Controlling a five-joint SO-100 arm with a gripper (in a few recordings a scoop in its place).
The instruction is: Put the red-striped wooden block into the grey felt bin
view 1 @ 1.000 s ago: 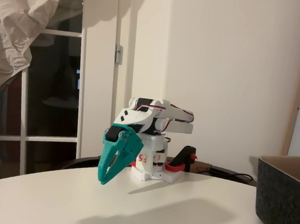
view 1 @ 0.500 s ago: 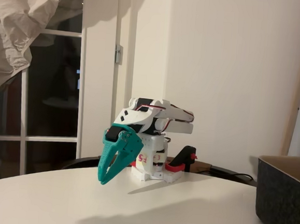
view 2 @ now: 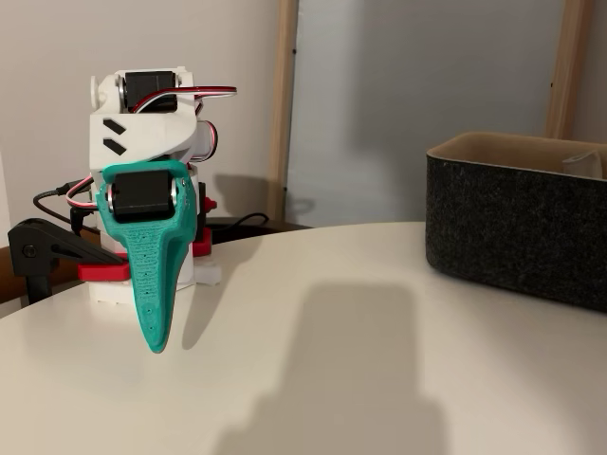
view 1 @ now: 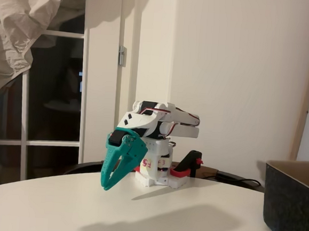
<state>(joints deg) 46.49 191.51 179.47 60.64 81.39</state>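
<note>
Closed claw [view 1: 106,185] above table, grey felt bin [view 2: 517,223] well apart

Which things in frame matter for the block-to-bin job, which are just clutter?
Job:
- grey felt bin, right edge in both fixed views
- gripper, teal, folded down, nothing held

Clutter:
- black-and-red clamp at the arm base
- crumpled cloth by the window

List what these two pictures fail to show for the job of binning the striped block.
- Bin contents: in both fixed views the grey felt bin is seen from the side; its wall hides the floor inside.
- Bin extent: the right picture edge cuts it off in both views.
- Table behind the arm: the arm's base hides it.
- Gripper: fingers look together, empty.
</note>
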